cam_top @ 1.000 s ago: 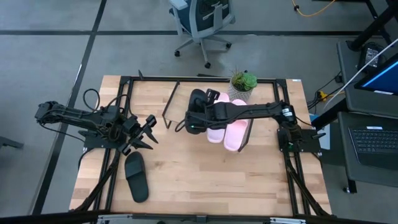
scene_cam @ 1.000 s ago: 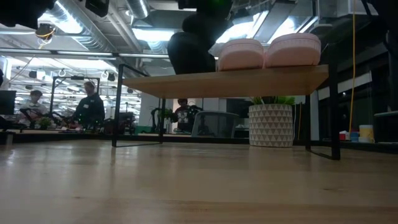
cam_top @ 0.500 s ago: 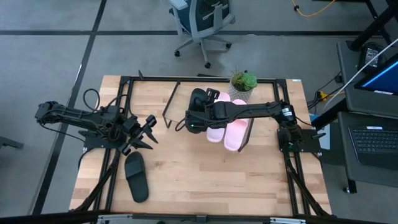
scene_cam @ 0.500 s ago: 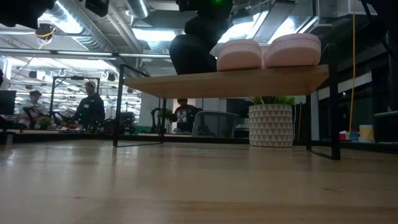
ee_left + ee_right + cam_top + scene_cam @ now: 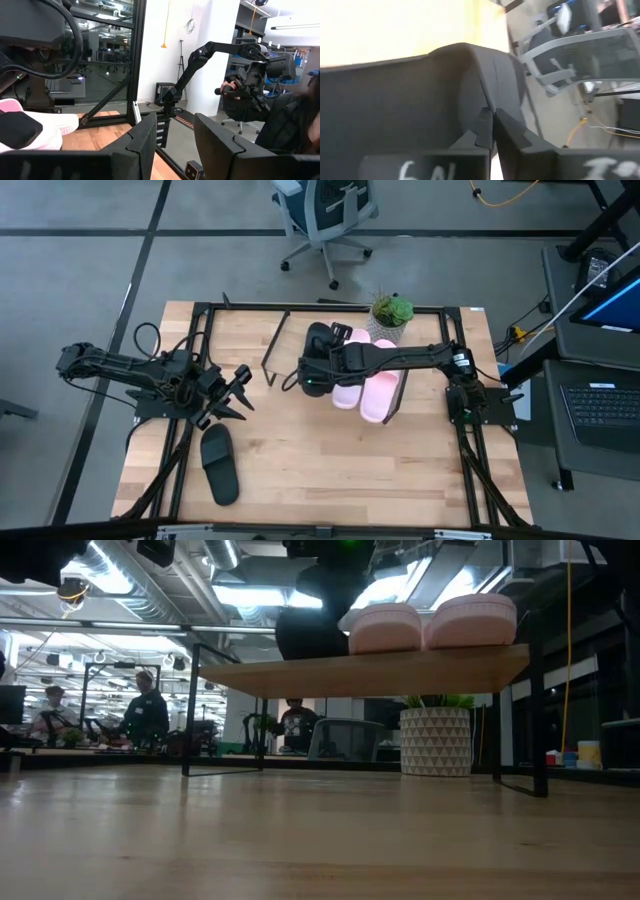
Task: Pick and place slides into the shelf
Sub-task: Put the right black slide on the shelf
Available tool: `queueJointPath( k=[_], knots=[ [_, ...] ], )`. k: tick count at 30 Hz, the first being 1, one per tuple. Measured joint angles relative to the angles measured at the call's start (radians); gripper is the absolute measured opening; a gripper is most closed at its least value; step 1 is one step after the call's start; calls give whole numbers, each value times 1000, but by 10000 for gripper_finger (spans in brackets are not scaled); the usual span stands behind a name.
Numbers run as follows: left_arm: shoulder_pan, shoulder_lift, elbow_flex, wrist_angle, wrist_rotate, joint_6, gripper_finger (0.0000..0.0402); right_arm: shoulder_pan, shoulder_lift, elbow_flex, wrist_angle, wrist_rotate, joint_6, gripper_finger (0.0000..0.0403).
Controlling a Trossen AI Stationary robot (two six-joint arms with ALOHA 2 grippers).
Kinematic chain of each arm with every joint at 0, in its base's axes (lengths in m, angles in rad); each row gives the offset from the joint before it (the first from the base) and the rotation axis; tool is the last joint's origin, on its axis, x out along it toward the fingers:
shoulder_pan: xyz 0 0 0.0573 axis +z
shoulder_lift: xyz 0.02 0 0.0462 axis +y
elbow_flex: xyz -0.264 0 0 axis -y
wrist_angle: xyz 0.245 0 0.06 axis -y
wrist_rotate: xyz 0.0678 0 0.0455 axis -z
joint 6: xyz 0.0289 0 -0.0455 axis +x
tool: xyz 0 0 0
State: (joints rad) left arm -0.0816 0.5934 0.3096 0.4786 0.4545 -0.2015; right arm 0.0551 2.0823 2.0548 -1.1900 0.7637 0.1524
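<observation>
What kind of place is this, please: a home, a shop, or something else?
Most likely a robotics lab or workshop in an open office hall. Beyond the wooden table the low view shows people seated at workbenches under bare ceiling ducts, an office chair stands on the grey floor, and a laptop sits beside the rig.

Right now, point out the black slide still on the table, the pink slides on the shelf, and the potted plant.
black slide (image 5: 219, 465): high view, on its strap.
pink slides (image 5: 472, 618): low view, on the right one's rounded toe.
potted plant (image 5: 436, 741): low view, on its patterned white pot.
</observation>
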Motion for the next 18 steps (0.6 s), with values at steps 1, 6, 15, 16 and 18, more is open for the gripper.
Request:
queueJointPath(
  k=[1,6,15,16,18],
  knots=[
    [0,0,0,0,0,-1,124,-1,0,0,0,-17,0,18],
    [0,0,0,0,0,-1,124,-1,-1,0,2,-46,4,40],
    [0,0,0,0,0,-1,124,-1,-1,0,17,-53,1,63],
    [0,0,0,0,0,-1,124,-1,-1,0,17,-54,-1,66],
    [0,0,0,0,0,-1,124,-1,-1,0,17,-54,0,73]
  ],
)
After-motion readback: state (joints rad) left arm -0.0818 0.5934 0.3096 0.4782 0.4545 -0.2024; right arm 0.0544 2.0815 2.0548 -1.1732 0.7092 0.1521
